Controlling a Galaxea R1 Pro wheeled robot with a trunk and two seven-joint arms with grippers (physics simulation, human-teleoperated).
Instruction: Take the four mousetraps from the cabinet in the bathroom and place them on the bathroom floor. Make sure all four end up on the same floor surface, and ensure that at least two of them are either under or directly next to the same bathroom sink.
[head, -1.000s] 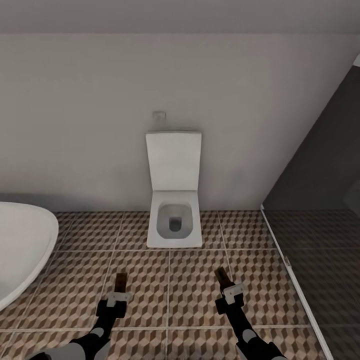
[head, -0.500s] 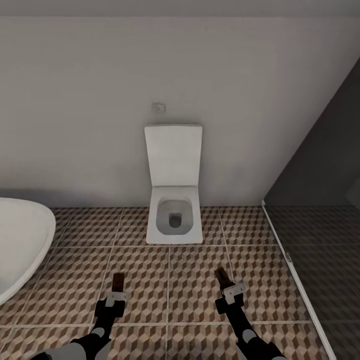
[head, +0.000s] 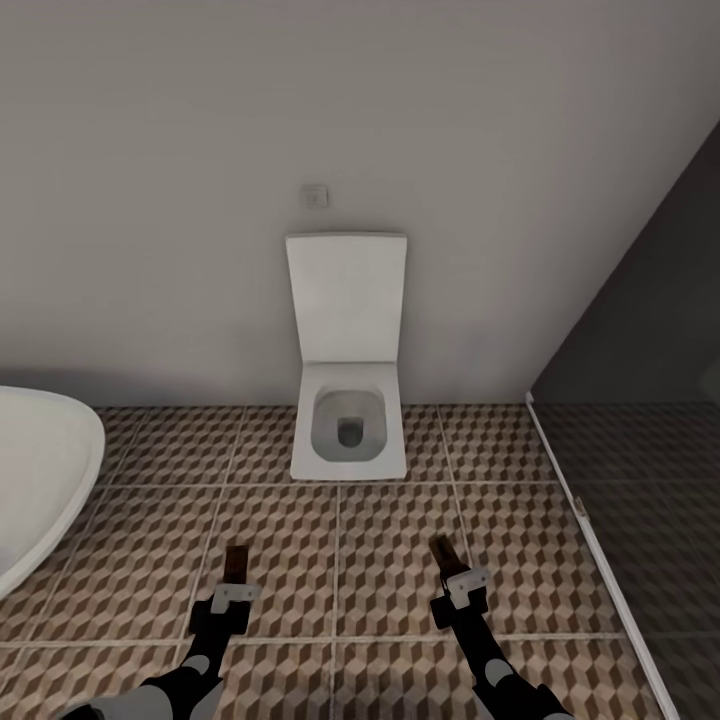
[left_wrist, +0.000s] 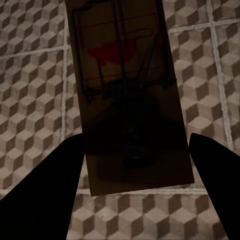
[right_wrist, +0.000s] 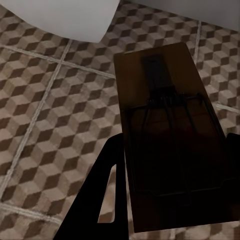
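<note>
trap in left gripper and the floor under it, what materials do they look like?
Mousetrap: looks like a matte brown wooden board with dark metal wire parts and a red printed mark. Bathroom floor: apparently ceramic tile, given pale grout lines and the printed cube pattern; finish looks matte.

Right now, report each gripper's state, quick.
Left gripper: shut on a mousetrap, held above the bathroom floor.
Right gripper: shut on another mousetrap.
</note>
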